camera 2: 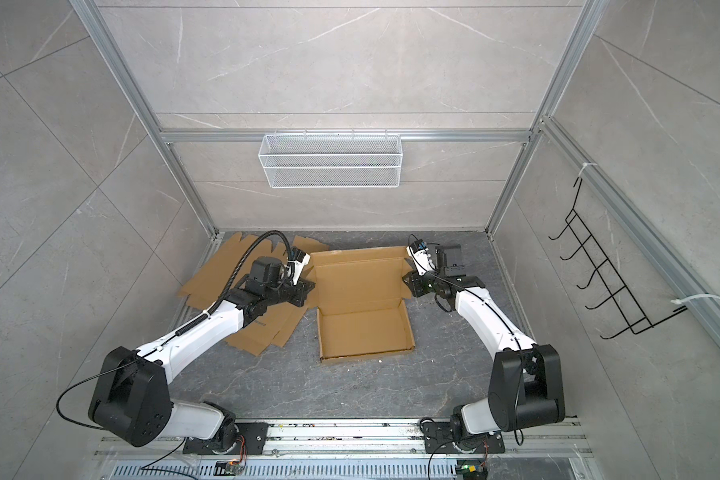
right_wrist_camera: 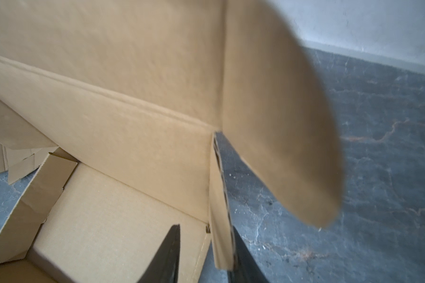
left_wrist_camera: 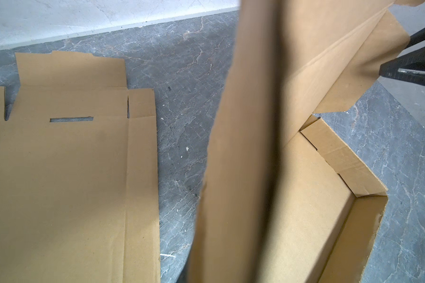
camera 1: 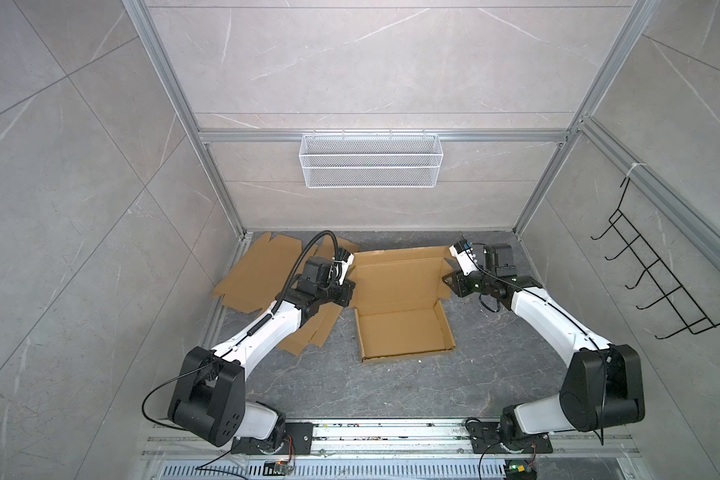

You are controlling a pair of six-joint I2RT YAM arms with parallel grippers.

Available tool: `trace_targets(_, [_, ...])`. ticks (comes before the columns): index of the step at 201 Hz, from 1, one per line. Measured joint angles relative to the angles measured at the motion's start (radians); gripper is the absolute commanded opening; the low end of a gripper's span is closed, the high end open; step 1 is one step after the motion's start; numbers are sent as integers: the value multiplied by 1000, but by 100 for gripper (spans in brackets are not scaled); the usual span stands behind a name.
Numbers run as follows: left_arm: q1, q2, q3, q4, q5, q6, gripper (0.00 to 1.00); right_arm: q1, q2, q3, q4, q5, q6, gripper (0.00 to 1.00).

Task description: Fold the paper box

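The brown paper box (camera 1: 404, 332) (camera 2: 364, 330) sits mid-table, its tray walls raised and its lid (camera 1: 398, 276) tilted up at the back. My left gripper (camera 1: 351, 286) (camera 2: 311, 286) is at the lid's left edge. Its fingers are hidden in the left wrist view, where the lid's side flap (left_wrist_camera: 243, 147) rises straight out of the jaw area; it is shut on that flap. My right gripper (camera 1: 449, 283) (camera 2: 408, 283) (right_wrist_camera: 205, 227) is at the lid's right edge. It stands open astride a narrow corner tab (right_wrist_camera: 219, 208), which touches only one finger. A rounded side flap (right_wrist_camera: 280, 122) hangs beside it.
Flat cardboard sheets (camera 1: 258, 274) (left_wrist_camera: 59, 171) lie left of the box, partly under the left arm. A white wire basket (camera 1: 371, 160) hangs on the back wall and a black hook rack (camera 1: 661, 282) on the right wall. Aluminium posts frame the grey marbled floor.
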Motion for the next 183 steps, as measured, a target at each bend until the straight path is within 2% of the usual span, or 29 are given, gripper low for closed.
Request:
trace_targets(34, [0,32,28,0,0,10,3,0,0,-1,36,2,4,27])
trace_targets(124, [-2,56,46,19,3,-6,0,-2,9,-57,180,69,119,0])
trace_targets(183, [-37,56,27,108,-32,-69,0,-2,-85,-185,298,105,221,0])
